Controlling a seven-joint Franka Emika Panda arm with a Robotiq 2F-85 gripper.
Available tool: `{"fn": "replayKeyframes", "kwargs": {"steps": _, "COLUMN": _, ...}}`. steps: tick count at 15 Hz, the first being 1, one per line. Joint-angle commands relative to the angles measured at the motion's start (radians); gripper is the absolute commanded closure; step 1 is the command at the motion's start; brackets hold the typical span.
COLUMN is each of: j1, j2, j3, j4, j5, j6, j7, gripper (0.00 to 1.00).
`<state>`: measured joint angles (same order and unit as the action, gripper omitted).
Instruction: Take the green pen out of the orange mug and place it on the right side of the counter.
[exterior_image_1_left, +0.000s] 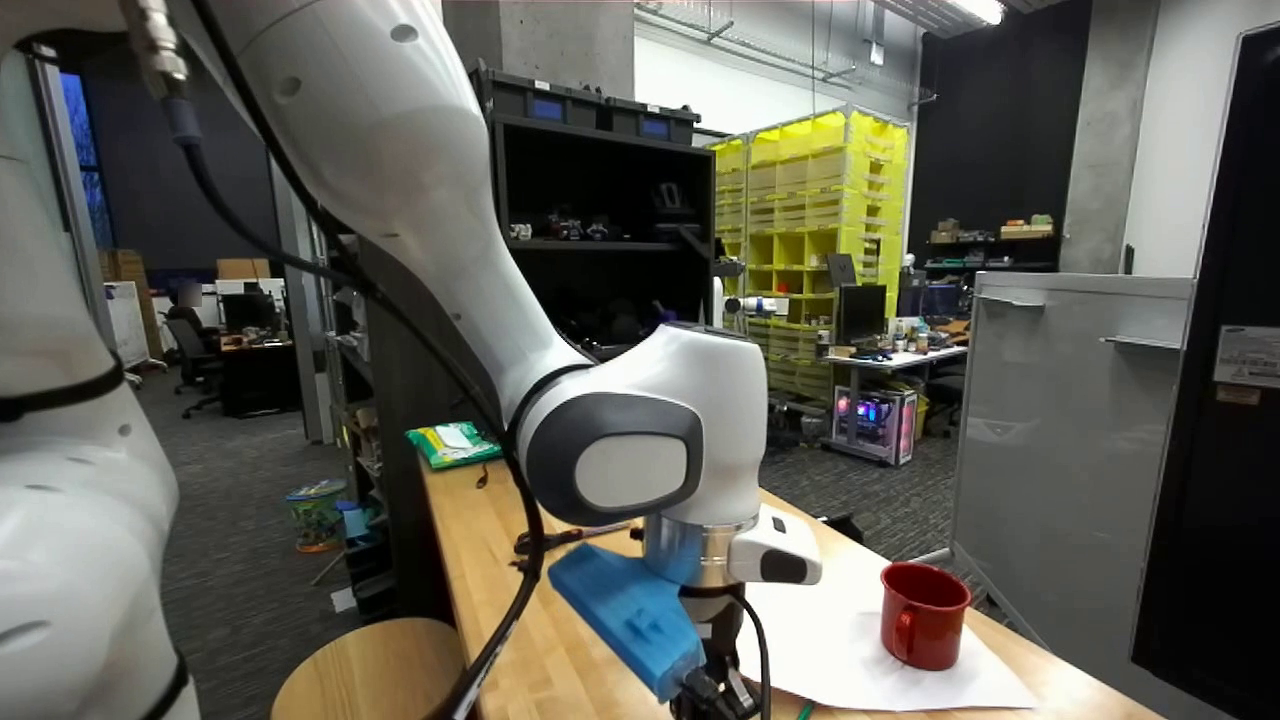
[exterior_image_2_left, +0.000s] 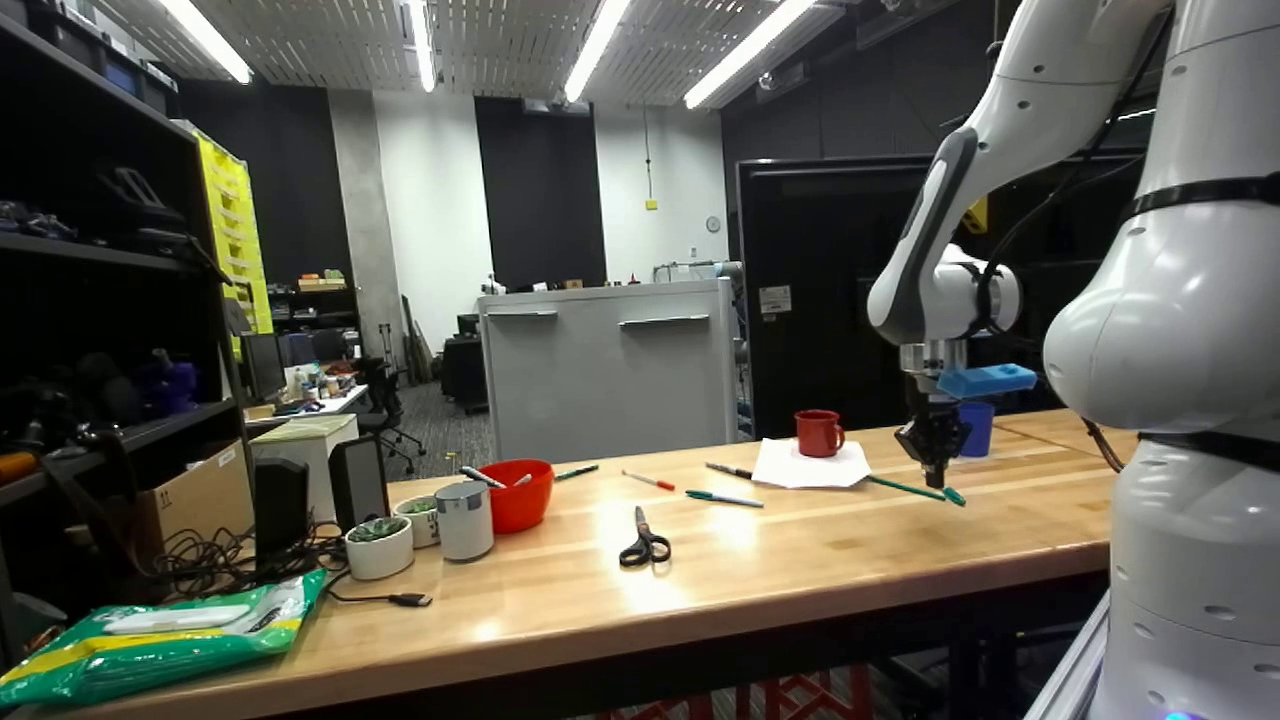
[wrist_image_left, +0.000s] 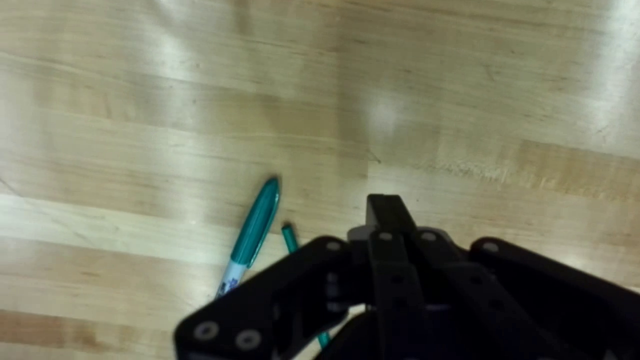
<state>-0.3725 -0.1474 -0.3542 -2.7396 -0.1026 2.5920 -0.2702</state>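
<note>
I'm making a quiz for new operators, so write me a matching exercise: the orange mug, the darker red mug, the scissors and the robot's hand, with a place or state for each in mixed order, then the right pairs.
Things
1. orange mug
2. darker red mug
3. scissors
4. hand

Places or states
A. on the white paper
B. jaws together
C. beside the grey-and-white cup
D. black-handled, lying on the counter

Right pairs: 1-C, 2-A, 3-D, 4-B
</note>
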Motion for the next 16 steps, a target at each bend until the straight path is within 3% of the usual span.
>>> {"fn": "replayKeyframes", "kwargs": {"steps": 1, "j1": -0.021, "j2": -0.067, "j3": 0.006, "j4": -0.008, "j5": -0.076, "j6": -0.009, "j7": 0.064, "gripper": 1.0}}
{"fn": "replayKeyframes", "kwargs": {"steps": 11, "j1": -0.044, "j2": -0.105, "j3": 0.027, "j4": 0.041, "j5": -0.211, "j6": -0.008, "j7": 0.162, "gripper": 1.0}}
{"fn": "replayKeyframes", "kwargs": {"steps": 12, "j1": -0.05, "j2": -0.121, "j3": 0.038, "j4": 0.044, "j5": -0.25, "j6": -0.018, "j7": 0.187, "gripper": 0.74}}
{"fn": "replayKeyframes", "kwargs": {"steps": 14, "j1": -0.063, "j2": -0.158, "j3": 0.062, "j4": 0.041, "j5": -0.326, "j6": -0.031, "j7": 0.238, "gripper": 0.69}}
{"fn": "replayKeyframes", "kwargs": {"steps": 16, "j1": -0.068, "j2": -0.213, "j3": 0.097, "j4": 0.027, "j5": -0.384, "j6": -0.058, "j7": 0.289, "gripper": 0.56}}
